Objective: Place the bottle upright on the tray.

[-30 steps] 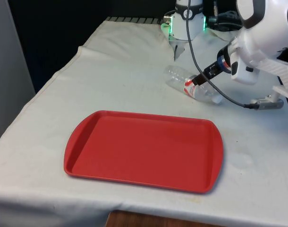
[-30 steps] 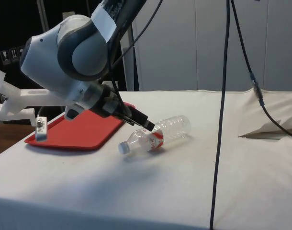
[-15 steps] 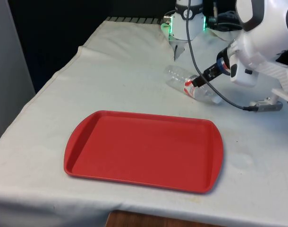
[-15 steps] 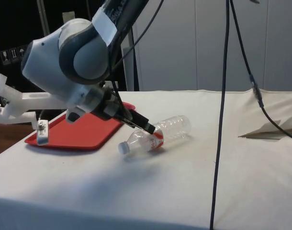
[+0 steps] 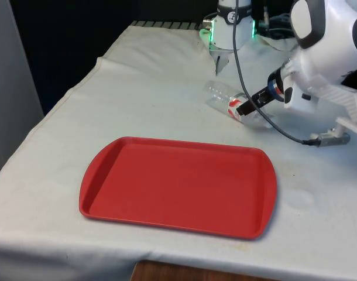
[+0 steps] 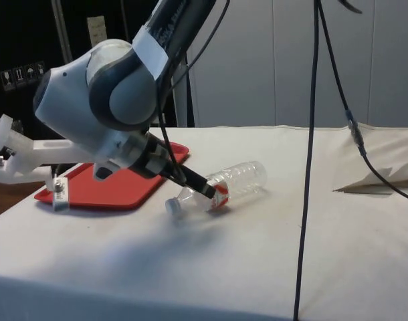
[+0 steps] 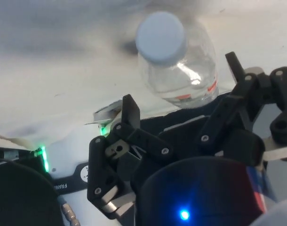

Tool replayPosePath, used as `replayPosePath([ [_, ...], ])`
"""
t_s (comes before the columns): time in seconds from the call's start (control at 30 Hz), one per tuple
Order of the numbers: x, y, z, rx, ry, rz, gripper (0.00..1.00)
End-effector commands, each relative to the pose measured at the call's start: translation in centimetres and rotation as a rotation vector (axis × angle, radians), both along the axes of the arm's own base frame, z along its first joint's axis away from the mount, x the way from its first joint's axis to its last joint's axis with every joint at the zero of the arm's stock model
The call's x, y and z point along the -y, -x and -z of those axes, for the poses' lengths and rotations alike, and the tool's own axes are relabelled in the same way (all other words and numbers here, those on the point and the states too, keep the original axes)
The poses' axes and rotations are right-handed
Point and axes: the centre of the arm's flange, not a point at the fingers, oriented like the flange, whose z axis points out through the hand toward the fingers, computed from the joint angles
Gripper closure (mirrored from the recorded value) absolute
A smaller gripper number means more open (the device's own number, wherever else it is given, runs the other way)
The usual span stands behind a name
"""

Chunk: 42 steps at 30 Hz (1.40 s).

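Right now we find the clear plastic bottle (image 5: 240,105) lying on its side on the white-clothed surface (image 5: 137,99), upper right of the front view, well apart from the red tray (image 5: 178,184) at lower centre. Our hand (image 5: 247,108) is down at the bottle's red label, near the neck. In the wrist view the 2 fingers (image 7: 129,117) stand apart, 1 on each side of the bottle, so we judge it spread and not yet gripping. To do this step well, we should close squarely across the body, behind the cap, before lifting. The wrist view gives us the pale cap (image 7: 161,37) end-on; the side view shows the bottle (image 6: 217,188) resting flat.
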Motion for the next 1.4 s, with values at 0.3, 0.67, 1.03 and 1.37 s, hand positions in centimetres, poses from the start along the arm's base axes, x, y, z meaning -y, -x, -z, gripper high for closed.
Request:
replayPosePath([
  [0.3, -0.12, -0.07, 0.85, 0.030, 0.021, 0.000, 0.00],
  [0.67, -0.04, -0.04, 0.81, 0.025, 0.021, 0.004, 0.00],
  [1.03, -0.03, -0.01, 0.81, 0.022, 0.021, 0.005, 0.00],
  [1.37, 0.03, -0.02, 0.81, 0.021, 0.022, 0.006, 0.00],
])
